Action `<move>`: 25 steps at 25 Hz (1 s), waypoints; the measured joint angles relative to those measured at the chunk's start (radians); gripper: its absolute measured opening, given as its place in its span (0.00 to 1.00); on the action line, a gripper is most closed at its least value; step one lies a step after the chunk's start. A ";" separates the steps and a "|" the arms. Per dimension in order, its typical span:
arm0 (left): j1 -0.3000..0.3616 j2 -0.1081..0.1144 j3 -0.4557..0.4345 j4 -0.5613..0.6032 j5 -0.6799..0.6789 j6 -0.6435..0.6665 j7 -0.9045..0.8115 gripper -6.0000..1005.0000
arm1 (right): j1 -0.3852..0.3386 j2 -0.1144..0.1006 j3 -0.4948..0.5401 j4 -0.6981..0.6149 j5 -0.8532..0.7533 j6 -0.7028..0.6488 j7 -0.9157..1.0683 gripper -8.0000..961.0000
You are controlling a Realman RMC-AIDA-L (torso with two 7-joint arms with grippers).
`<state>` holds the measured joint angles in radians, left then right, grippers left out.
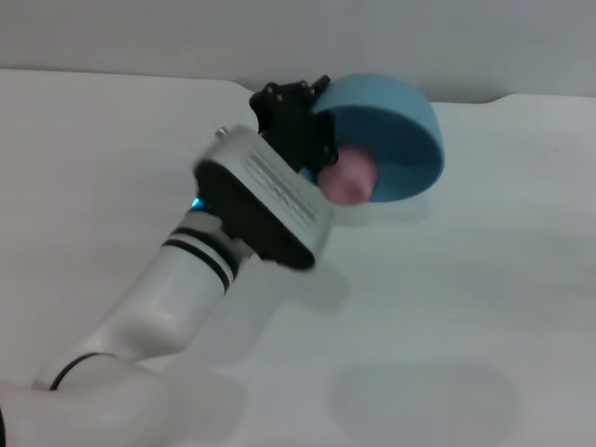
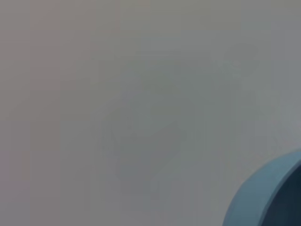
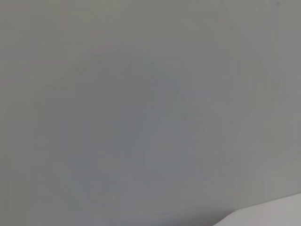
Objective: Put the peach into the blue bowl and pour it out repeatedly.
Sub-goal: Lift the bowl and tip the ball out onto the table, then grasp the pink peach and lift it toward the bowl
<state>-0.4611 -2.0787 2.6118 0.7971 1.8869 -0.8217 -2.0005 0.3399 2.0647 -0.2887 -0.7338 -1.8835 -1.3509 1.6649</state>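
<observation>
In the head view my left gripper [image 1: 315, 119] is shut on the rim of the blue bowl [image 1: 396, 126] and holds it above the table, tipped on its side with the opening facing me. The pink peach [image 1: 347, 178] lies at the bowl's lower lip, next to the black fingers, half out of the opening. A curved piece of the blue bowl [image 2: 265, 197] also shows in a corner of the left wrist view. No part of the right arm appears in the head view, and its wrist view shows a plain grey surface and a white edge in the lower right corner.
The white table [image 1: 466, 307] stretches wide around the bowl, with its far edge against a grey wall [image 1: 140, 37]. My left arm [image 1: 177, 289] crosses the near left part of the table.
</observation>
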 joint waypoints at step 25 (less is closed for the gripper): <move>0.012 0.018 -0.426 0.076 0.065 0.485 -0.207 0.00 | 0.084 -0.001 -0.093 0.099 -0.009 -0.045 -0.077 0.48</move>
<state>-0.4487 -2.0608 2.1863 0.8729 1.9515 -0.3368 -2.2078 0.4236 2.0641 -0.3814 -0.6352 -1.8923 -1.3956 1.5875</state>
